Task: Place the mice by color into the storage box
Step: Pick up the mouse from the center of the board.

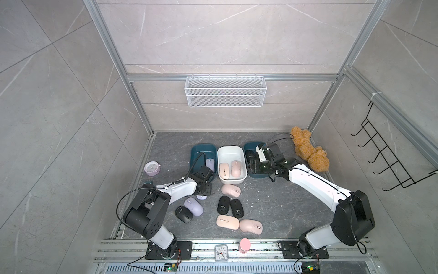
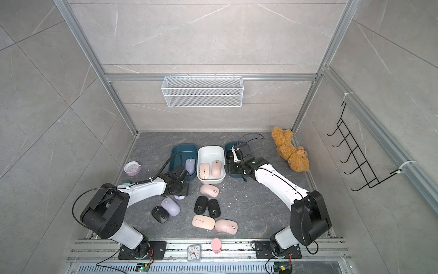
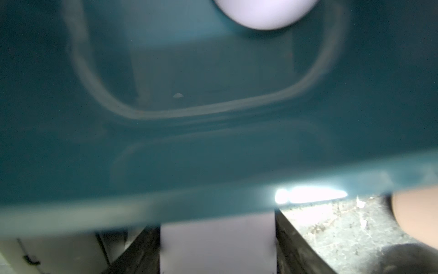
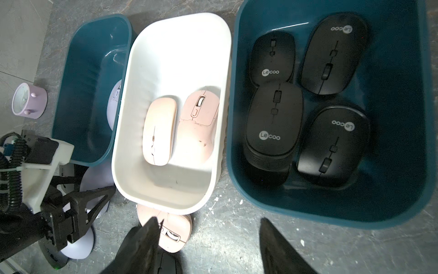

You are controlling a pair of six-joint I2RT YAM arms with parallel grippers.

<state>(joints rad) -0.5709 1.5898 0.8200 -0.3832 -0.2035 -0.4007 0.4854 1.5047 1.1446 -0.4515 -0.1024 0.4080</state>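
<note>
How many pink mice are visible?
5: two pink mice in the white box; one on the table just before it; two together toward the near edge. More may be hidden.

Left gripper (image 2: 181,192) is positioned directly over a lavender mouse (image 2: 179,197), mostly hidden beneath it; teal bin (image 2: 182,153) just beyond, pink mouse (image 2: 209,190) beside.

Robotics lab cell: aluminium frame (image 1: 232,77), stone-look panels (image 1: 225,35), robot arms (image 1: 315,182) on rail (image 1: 263,249).
</note>
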